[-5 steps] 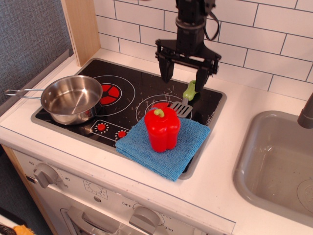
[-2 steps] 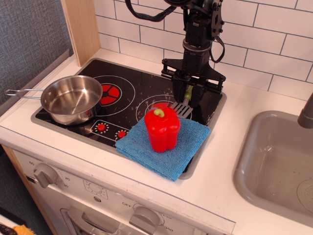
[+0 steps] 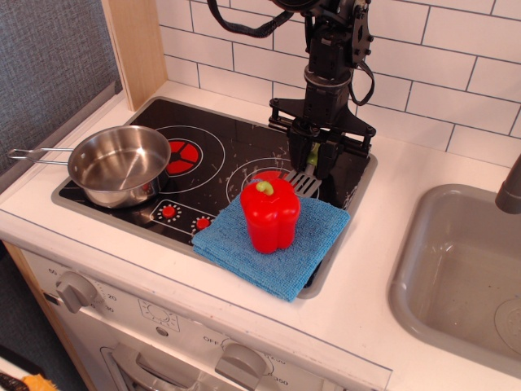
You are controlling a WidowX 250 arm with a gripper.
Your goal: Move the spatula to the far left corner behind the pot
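Only view: claw [image 3: 313,160] dropped from above hob a second ago onto spatula [image 3: 307,179]; fingers, wide apart then, now pinched on green handle. Little change over last moment. Grasp looks made; lift and carry not yet begun. Spatula head pokes out just below claw, beside pepper [image 3: 269,213] on cloth [image 3: 317,232]. Pot [image 3: 120,165] far to claw's left, back-left corner behind it free. Writing: knob panel [image 3: 163,322] marks, "OFF" and numerals, mostly too small to read.
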